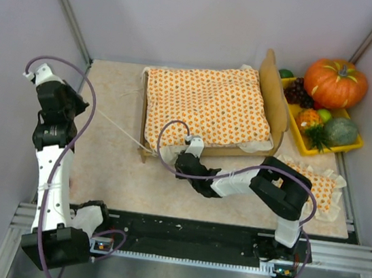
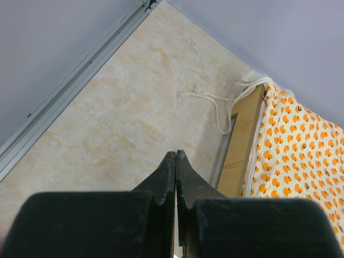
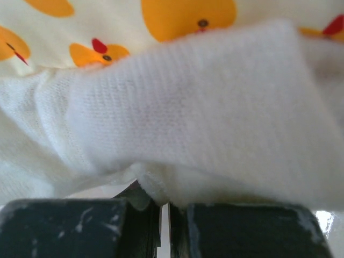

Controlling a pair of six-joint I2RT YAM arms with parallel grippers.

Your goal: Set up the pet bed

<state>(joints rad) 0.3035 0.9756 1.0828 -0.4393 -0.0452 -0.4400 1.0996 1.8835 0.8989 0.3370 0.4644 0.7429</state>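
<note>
The pet bed (image 1: 274,96) stands at the back middle of the table, its tall plywood headboard on the right. An orange-dotted bedspread (image 1: 207,106) covers it. At the bed's near edge my right gripper (image 1: 185,155) is shut on the bedspread's white ruffle (image 3: 188,107), which drapes over the fingertips in the right wrist view. My left gripper (image 2: 176,156) is shut and holds the end of a white cord stretched taut from the bed's near left corner. It hangs above the bare tabletop left of the bed's wooden foot rail (image 2: 243,137). A small dotted pillow (image 1: 317,187) lies on the table right of the bed.
Another white cord (image 2: 215,102) trails from the bed's far foot corner across the tabletop. At the back right, a yellow tray (image 1: 306,147) holds a pumpkin (image 1: 335,82), grapes and other produce. Walls and metal rails close in the left, back and right sides.
</note>
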